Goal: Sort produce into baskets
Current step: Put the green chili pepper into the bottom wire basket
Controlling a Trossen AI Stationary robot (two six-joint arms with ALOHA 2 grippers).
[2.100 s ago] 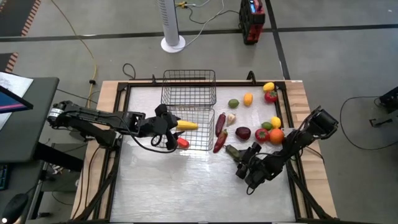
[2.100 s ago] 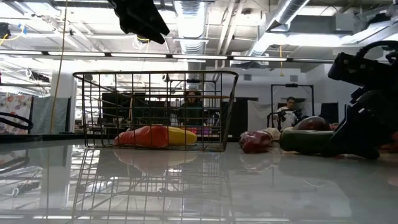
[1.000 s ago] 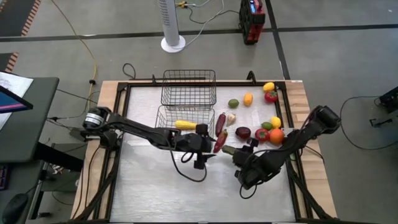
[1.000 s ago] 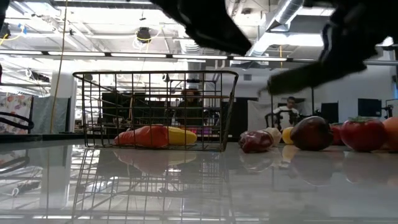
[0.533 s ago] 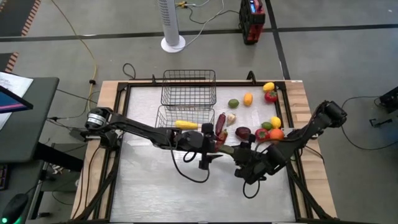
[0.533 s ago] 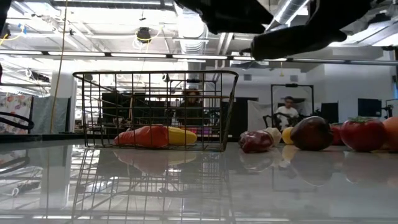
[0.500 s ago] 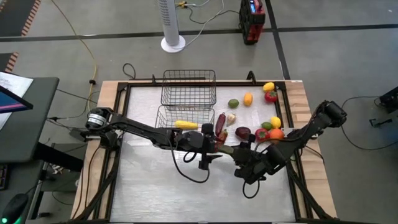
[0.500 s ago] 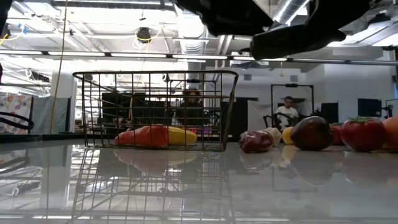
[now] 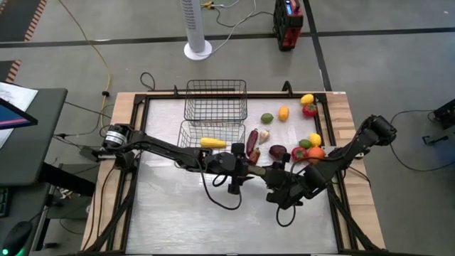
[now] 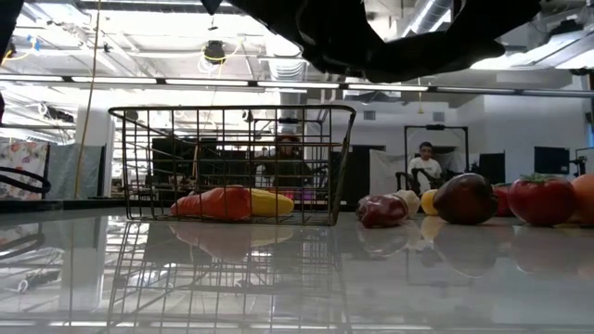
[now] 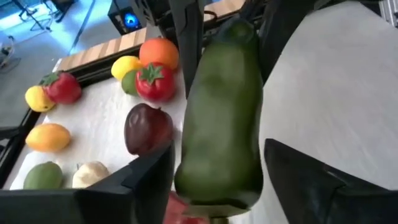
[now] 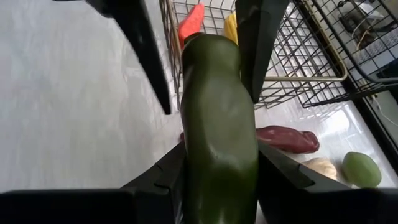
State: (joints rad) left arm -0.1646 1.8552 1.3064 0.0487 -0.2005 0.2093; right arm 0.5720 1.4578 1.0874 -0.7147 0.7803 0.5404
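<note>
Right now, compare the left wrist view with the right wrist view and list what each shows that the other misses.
Only the left wrist view shows the round red tomato, the orange round fruit, the dark red plum-like fruit and the left gripper around the vegetable's end.

Only the right wrist view shows the black wire-mesh basket with yellow corn and orange carrot, plus the right gripper shut on the vegetable.

Both show the long dark green vegetable held above the white table.

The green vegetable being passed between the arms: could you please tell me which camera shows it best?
The right wrist view: the green vegetable fills the frame, held in the right gripper. The left wrist view shows it lengthwise; in the high view it is a sliver; the low view hides it.
</note>
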